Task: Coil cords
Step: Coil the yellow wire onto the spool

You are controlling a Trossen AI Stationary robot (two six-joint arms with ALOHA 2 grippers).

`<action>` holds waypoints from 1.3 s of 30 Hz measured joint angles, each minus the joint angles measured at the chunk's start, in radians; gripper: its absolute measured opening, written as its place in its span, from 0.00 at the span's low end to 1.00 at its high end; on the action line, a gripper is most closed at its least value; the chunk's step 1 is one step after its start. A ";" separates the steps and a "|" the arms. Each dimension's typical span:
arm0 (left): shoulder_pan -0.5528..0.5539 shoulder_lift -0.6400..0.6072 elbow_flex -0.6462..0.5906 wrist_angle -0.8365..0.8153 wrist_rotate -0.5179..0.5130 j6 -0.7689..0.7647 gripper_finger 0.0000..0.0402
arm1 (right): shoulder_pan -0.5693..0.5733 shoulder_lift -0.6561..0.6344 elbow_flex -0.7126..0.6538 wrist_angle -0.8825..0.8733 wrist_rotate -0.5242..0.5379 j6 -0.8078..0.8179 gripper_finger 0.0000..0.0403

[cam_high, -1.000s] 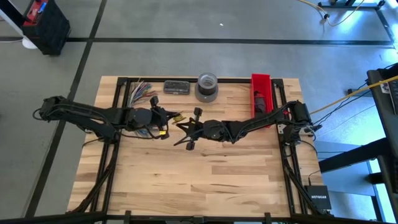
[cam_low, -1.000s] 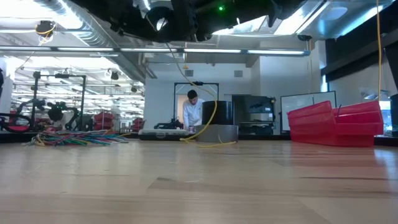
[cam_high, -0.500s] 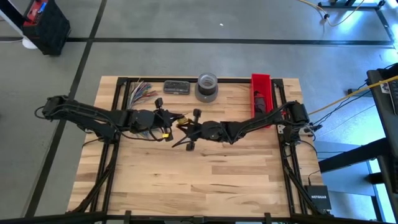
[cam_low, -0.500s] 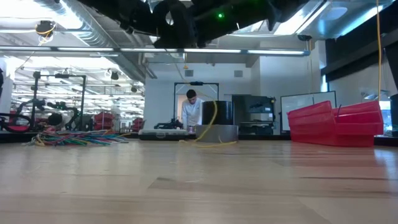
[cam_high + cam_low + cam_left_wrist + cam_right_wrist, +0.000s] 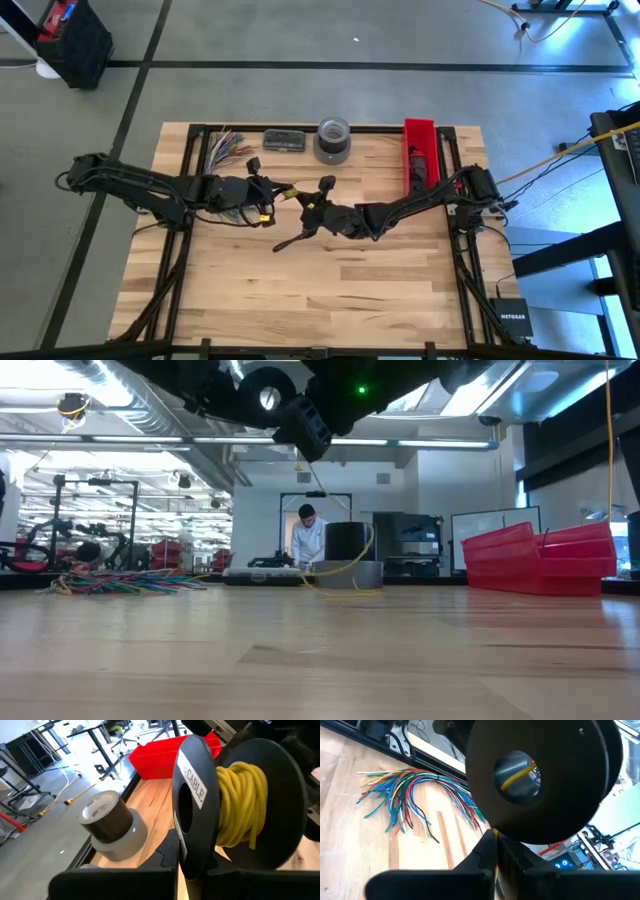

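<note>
A black cable spool (image 5: pixel 197 795) wound with yellow cable (image 5: pixel 240 805) hangs in the air over the table's middle (image 5: pixel 298 200), between my two grippers. My left gripper (image 5: pixel 176 866) is shut at the labelled flange. My right gripper (image 5: pixel 494 851), coming from the right, is shut on the yellow cable by the plain flange (image 5: pixel 545 785). A loose yellow strand (image 5: pixel 345 565) drops from the spool to the table. The cords (image 5: pixel 228 148), thin multicoloured wires, lie fanned flat on the wood at the far left (image 5: pixel 410 795), and no gripper touches them. My left gripper pinches the lower rim (image 5: pixel 184 862) of the labelled flange between its two fingers, coming almost level from the table's left. The spool stands above the fingers, clear of the table. My right gripper pinches the yellow cable just below the plain flange, nearly level from the table's right.
A grey tape roll (image 5: pixel 333 140) and a dark flat box (image 5: pixel 284 140) stand at the far edge. A red bin (image 5: pixel 420 150) is at the far right. A person (image 5: pixel 308 540) stands in the room beyond. Bare wood spreads toward the near edge.
My right gripper has rolled and swung at the wrist toward the far left corner without shifting much. The dark bar at the spool has turned in the high view from nearly crosswise to slanting. The hanging yellow strand has swung toward the right. The left arm has kept still.
</note>
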 joint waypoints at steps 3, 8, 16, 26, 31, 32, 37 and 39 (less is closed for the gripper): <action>-0.002 0.001 0.000 0.000 0.007 -0.001 0.00 | 0.017 0.000 -0.007 -0.011 0.055 0.020 0.08; -0.003 -0.002 0.005 -0.002 0.011 0.003 0.00 | 0.049 -0.001 0.009 0.008 0.100 -0.041 0.26; -0.003 -0.006 0.003 -0.015 0.000 0.004 0.00 | 0.055 -0.068 0.015 -0.240 0.051 -0.003 0.44; -0.002 -0.005 0.002 -0.031 -0.003 0.004 0.00 | -0.124 -0.075 -0.006 -0.343 -0.547 0.293 0.45; -0.002 -0.005 0.001 -0.035 -0.003 0.004 0.00 | -0.155 -0.073 -0.035 -0.342 -0.610 0.337 0.45; -0.002 -0.005 0.001 -0.035 -0.004 0.004 0.00 | -0.155 -0.073 -0.037 -0.344 -0.602 0.336 0.45; -0.002 -0.005 0.001 -0.037 -0.004 0.011 0.00 | -0.151 -0.076 -0.037 -0.357 -0.546 0.312 0.33; -0.002 -0.005 0.001 -0.038 -0.003 0.011 0.00 | -0.151 -0.086 -0.037 -0.390 -0.527 0.310 0.23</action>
